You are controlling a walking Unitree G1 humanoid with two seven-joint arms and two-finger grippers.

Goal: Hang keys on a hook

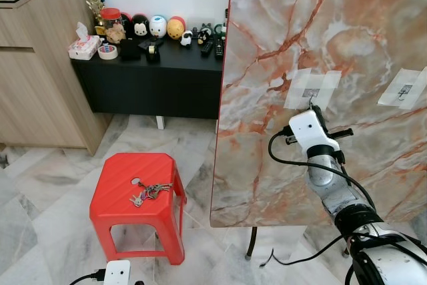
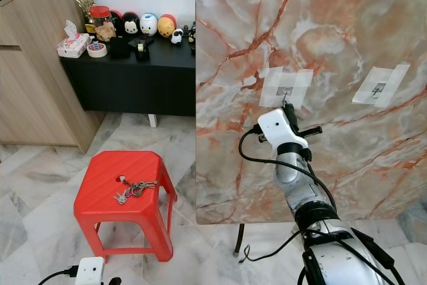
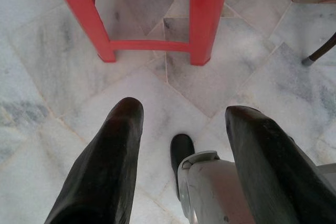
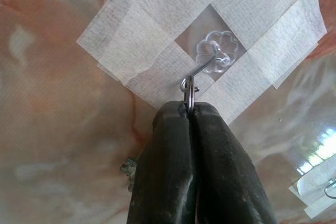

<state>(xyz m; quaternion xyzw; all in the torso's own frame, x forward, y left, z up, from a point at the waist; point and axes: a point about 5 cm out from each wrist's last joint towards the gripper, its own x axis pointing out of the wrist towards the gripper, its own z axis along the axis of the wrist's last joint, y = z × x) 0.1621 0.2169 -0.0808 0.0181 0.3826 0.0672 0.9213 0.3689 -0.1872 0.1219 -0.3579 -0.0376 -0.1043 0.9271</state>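
A bunch of metal keys (image 1: 148, 191) is seen lying near the middle of a ribbed red plastic stool (image 1: 117, 173). The left gripper (image 3: 184, 145) hangs low over veined marble floor tiles (image 3: 47, 93), black fingers spread apart. On the upright marbled board (image 1: 267, 45), a thin key ring (image 4: 189, 89) is pinched by the closed right gripper (image 4: 189, 111) at a clear taped hook (image 4: 214, 57).

A bunch of keys (image 1: 149, 191) lies on the red stool (image 1: 120, 173)
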